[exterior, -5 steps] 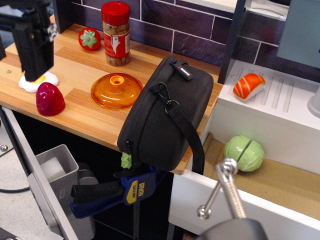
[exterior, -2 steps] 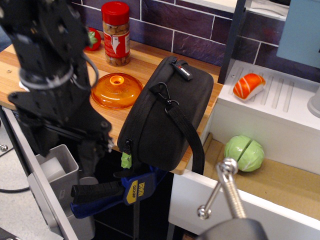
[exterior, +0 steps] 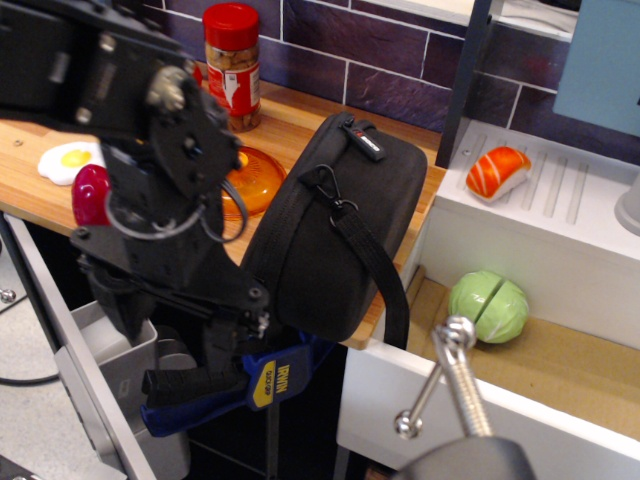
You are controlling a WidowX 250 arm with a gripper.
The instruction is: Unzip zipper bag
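Observation:
The zipper bag (exterior: 340, 225) is a large black fabric case lying tilted on the front edge of the wooden counter (exterior: 290, 120). Its black strap (exterior: 372, 268), metal clip (exterior: 325, 185) and small red-white label (exterior: 366, 141) show on top. My gripper (exterior: 175, 335) hangs just left of the bag's lower left corner, below the counter edge. Its two dark fingers (exterior: 222, 345) stand apart, so it looks open and empty. The lime-green pull tab is hidden behind the gripper.
A blue-black clamp (exterior: 255, 380) grips the counter edge under the bag. An orange lid (exterior: 255, 175), a red-capped jar (exterior: 232, 65), a fried-egg toy (exterior: 62, 160) and a magenta egg (exterior: 90, 195) sit on the counter. A grey bin (exterior: 100, 345) stands below left. Sushi (exterior: 497, 170), cabbage (exterior: 488, 305) and a drawer handle (exterior: 450, 370) are at the right.
My gripper has swung from the far left across and down to the bag's lower left corner. It now covers the green pull tab and part of the orange lid. The bag has not moved.

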